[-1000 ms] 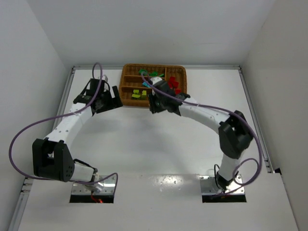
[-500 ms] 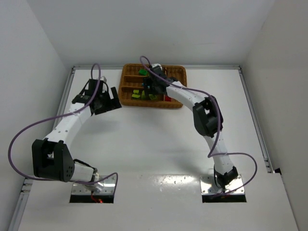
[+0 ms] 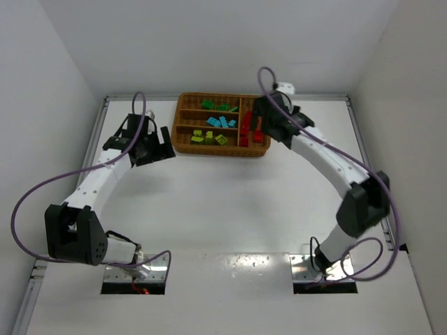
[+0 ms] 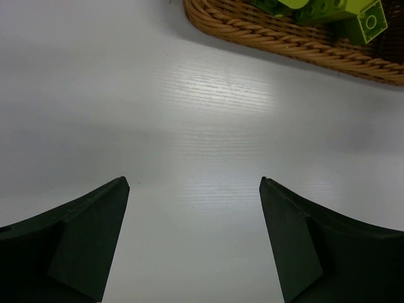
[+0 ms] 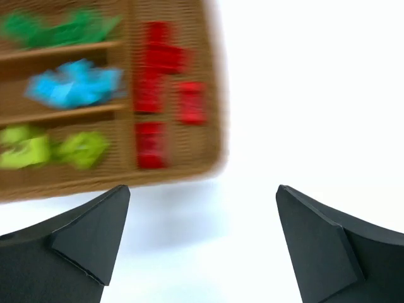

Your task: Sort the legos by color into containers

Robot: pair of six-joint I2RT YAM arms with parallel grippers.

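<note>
The wicker tray [image 3: 216, 150] stands at the back of the table. Its long sections hold green legos [image 3: 216, 106], cyan legos [image 3: 220, 121] and yellow-green legos [image 3: 208, 137]; the crosswise section at its right end holds red legos [image 3: 249, 129]. My right gripper [image 3: 269, 125] hovers by that right end, open and empty [image 5: 203, 189]; its wrist view is blurred but shows the red legos [image 5: 154, 82], cyan legos [image 5: 76, 85], green legos [image 5: 57, 28] and yellow-green legos [image 5: 57, 148]. My left gripper [image 3: 165, 143] is open and empty [image 4: 194, 183] over bare table, left of the tray [image 4: 284, 38].
White walls close in the table on three sides. The yellow-green legos [image 4: 353, 16] peek over the tray rim in the left wrist view. Both arm bases sit at the near edge, with purple cables looping beside each arm.
My right arm has swung from over the tray's middle to its right end, and its jaws have gone from partly open to wide open. The left arm has not moved.
</note>
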